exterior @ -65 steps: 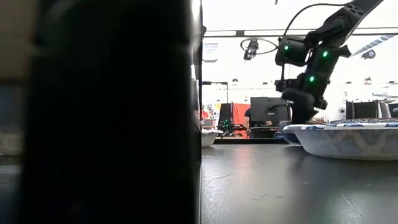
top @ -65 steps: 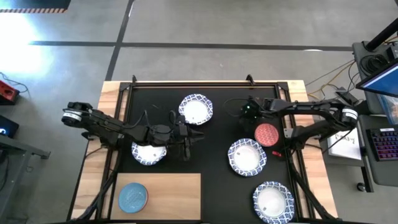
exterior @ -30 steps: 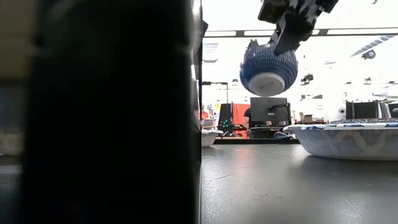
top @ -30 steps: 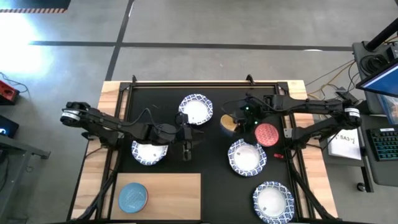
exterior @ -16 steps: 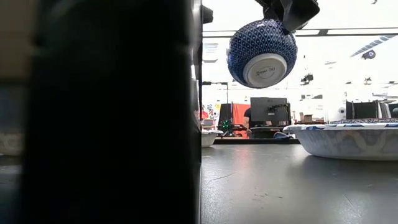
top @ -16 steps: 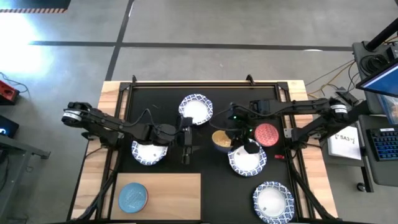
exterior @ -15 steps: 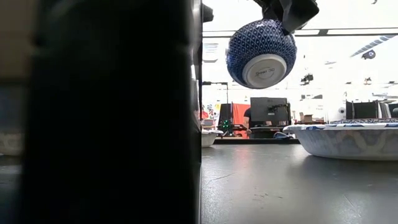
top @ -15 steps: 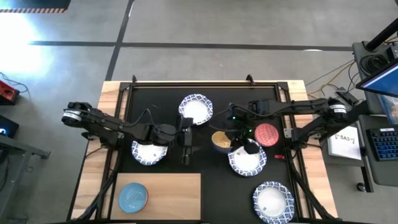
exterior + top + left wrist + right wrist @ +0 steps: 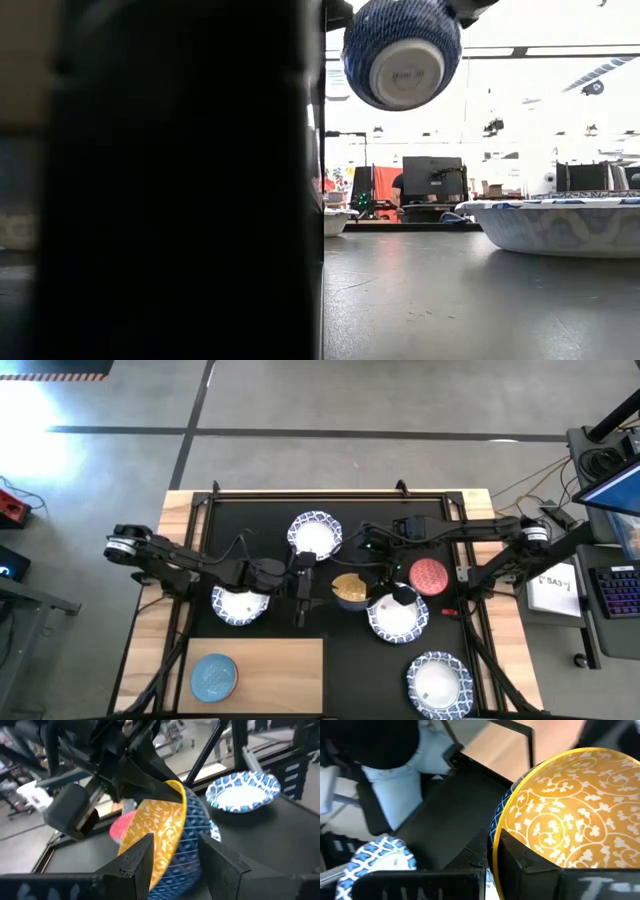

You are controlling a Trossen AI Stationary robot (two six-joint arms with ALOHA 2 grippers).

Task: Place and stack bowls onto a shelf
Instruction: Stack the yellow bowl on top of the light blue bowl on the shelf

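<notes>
1. The right gripper [image 9: 368,586] was clamped on the rim of the golden yellow bowl [image 9: 349,588], high above the black mat [image 9: 350,650].
2. The left gripper [image 9: 303,588] stood open beside that bowl's rim.

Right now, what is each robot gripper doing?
Left gripper: open, empty, beside the bowl.
Right gripper: shut on the round golden yellow bowl, held up in the air.

The golden yellow bowl [image 9: 568,810] has white scrollwork inside and a blue-and-white lattice outside; the mat [image 9: 350,650] is black.
</notes>
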